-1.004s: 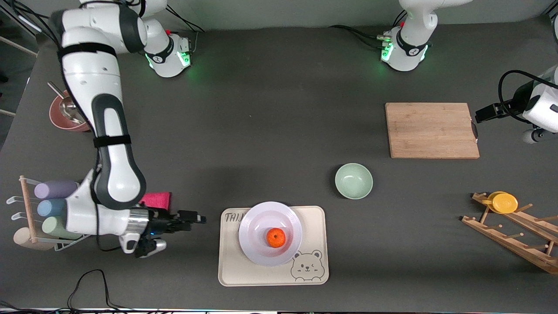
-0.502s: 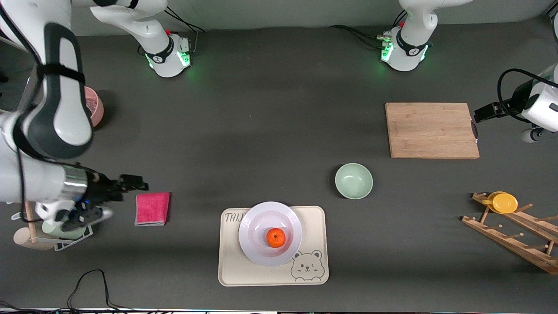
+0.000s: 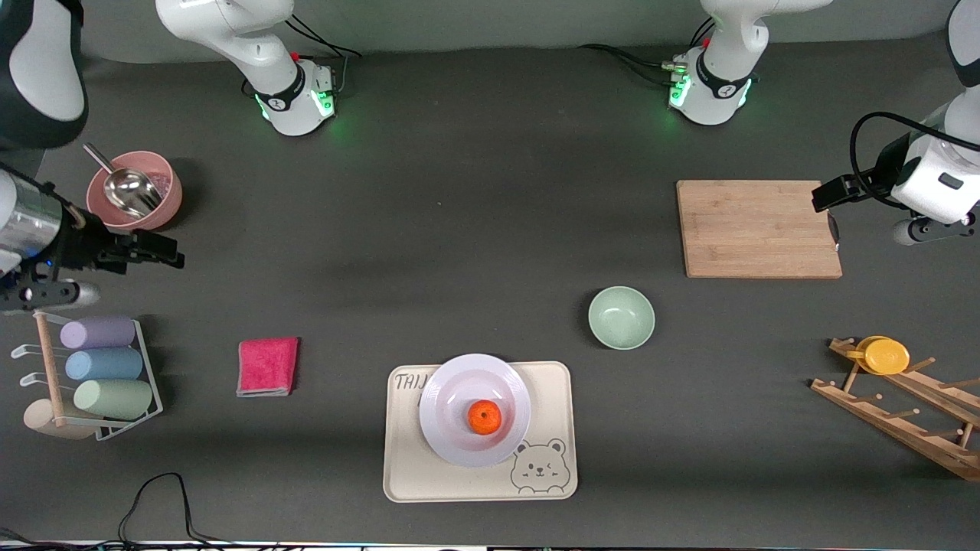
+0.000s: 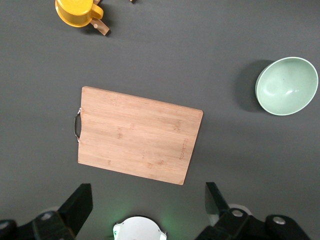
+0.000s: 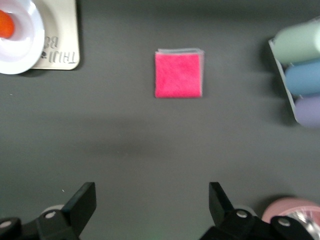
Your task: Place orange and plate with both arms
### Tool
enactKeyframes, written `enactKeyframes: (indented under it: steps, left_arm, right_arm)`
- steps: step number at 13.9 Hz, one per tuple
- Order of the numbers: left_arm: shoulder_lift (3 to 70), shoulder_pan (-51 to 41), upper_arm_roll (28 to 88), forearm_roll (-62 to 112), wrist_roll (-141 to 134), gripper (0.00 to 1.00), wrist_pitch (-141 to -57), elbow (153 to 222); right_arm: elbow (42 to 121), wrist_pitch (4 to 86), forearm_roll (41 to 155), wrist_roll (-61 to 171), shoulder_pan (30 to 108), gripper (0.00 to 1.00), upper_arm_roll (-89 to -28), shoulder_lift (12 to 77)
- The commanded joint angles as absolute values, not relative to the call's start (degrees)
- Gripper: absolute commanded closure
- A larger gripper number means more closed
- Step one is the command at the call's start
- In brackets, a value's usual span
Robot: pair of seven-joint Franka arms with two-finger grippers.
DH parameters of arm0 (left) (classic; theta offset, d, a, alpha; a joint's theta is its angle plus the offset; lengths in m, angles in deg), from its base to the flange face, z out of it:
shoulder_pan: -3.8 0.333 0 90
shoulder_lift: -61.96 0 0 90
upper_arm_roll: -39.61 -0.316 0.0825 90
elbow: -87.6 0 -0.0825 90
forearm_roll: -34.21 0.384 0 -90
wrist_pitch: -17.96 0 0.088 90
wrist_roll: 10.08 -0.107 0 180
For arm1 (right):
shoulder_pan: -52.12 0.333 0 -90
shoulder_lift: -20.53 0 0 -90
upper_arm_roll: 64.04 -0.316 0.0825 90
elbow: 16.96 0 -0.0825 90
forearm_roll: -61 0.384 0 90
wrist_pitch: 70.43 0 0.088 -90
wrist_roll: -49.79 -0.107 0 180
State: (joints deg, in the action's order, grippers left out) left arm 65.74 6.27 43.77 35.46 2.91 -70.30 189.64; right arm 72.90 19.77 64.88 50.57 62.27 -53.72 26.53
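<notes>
The orange (image 3: 484,417) sits in the plate (image 3: 452,398) on the beige tray (image 3: 551,383), which reads "THI…" by its 10 o'clock corner. The right gripper (image 3: 164,252) hangs spread above bare table beside the pink bowl (image 3: 164,200). The left gripper (image 3: 825,195) hangs spread near the cutting board.

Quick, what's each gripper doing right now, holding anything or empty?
Left gripper: open, holding nothing, over the table near the cutting board.
Right gripper: open, holding nothing, over the table near the pink bowl.
</notes>
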Motion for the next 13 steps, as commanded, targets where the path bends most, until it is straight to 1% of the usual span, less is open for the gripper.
enactKeyframes:
  steps: [1, 5, 7, 8, 13]
  left_arm:
    - [66.36, 5.73, 43.3, 35.17, 3.2, 0.0, -69.22, 189.38]
    - [65.75, 5.73, 43.13, 35.26, 3.2, 0.0, -67.73, 187.45]
    - [65.48, 5.73, 43.13, 35.35, 3.2, 0.0, -68.25, 186.83]
    - [65.13, 5.73, 43.13, 35.35, 3.2, 0.0, -68.17, 186.13]
    - [64.95, 5.64, 43.13, 35.26, 3.11, 0.0, -67.82, 185.68]
  right_arm:
    - [77.97, 20.62, 61.62, 46.89, 59.06, 0.0, -57.54, 21.76]
    - [77.26, 21.85, 61.44, 47.68, 58.97, 0.0, -56.57, 21.85]
    - [77.26, 22.64, 61.35, 49.25, 58.97, 0.0, -56.22, 21.85]
    - [76.91, 22.65, 61.44, 50.74, 59.06, 0.0, -55.18, 21.85]
    - [76.21, 21.77, 61.35, 51.46, 59.32, 0.0, -54.99, 21.49]
